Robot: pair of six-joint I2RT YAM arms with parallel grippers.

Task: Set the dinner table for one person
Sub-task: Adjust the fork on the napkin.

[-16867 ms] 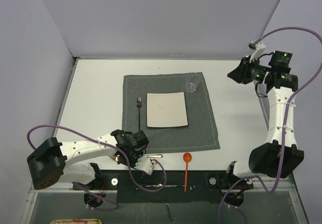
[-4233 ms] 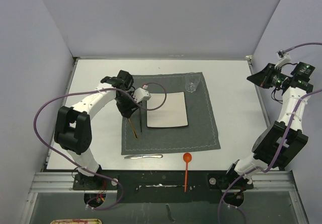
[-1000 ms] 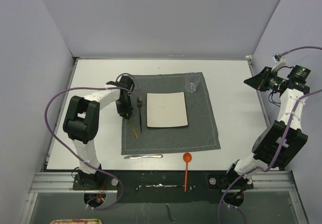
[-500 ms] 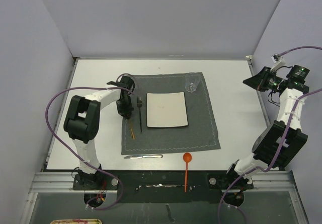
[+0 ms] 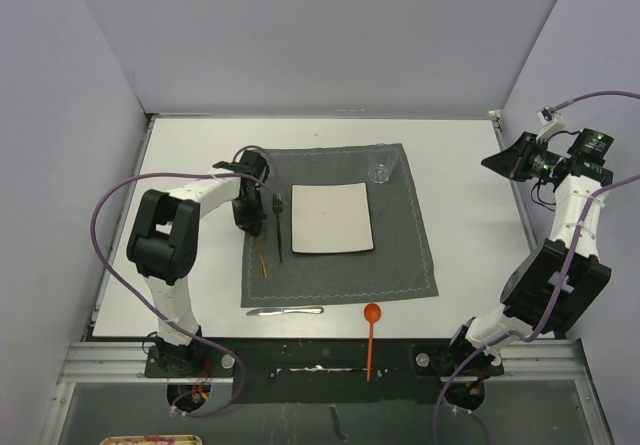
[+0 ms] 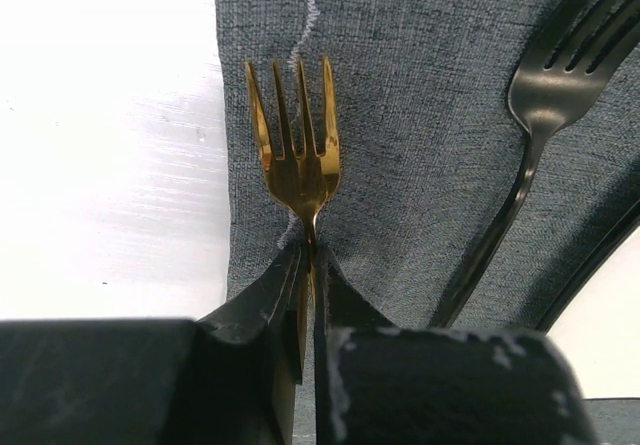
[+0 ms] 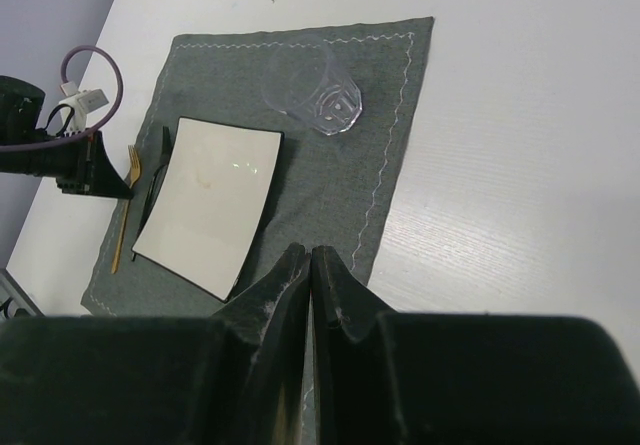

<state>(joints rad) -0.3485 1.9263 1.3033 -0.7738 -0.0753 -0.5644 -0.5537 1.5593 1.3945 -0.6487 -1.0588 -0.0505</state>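
Orange plastic marks the nearest piece: a long-handled orange spoon point(image 5: 370, 343) lies near-to-far, its bowl on the near edge of the large flat white matte bench point(image 5: 190, 155), which spreads under everything. Left of it a silver table knife point(image 5: 285, 310) lies crosswise, left to right, just off the near hem of the dark grey stitched cloth placemat point(image 5: 400, 255). Farther in, the left tool point(image 6: 309, 253) is clenched on the neck of a slim gold fork point(image 6: 298, 160). That fork lies on the mat's left margin, tines pointing far, beside a black fork point(image 6: 530, 105) and the square off-white plate point(image 5: 330, 217). My guess is the knife comes next: it lies nearward of this tool, closer to the left arm, its long axis across the forks'. A clear glass tumbler point(image 5: 380, 165) stands at the mat's far right corner. The right tool point(image 7: 310, 257), pinched shut on nothing, hangs high off the bench's far right.
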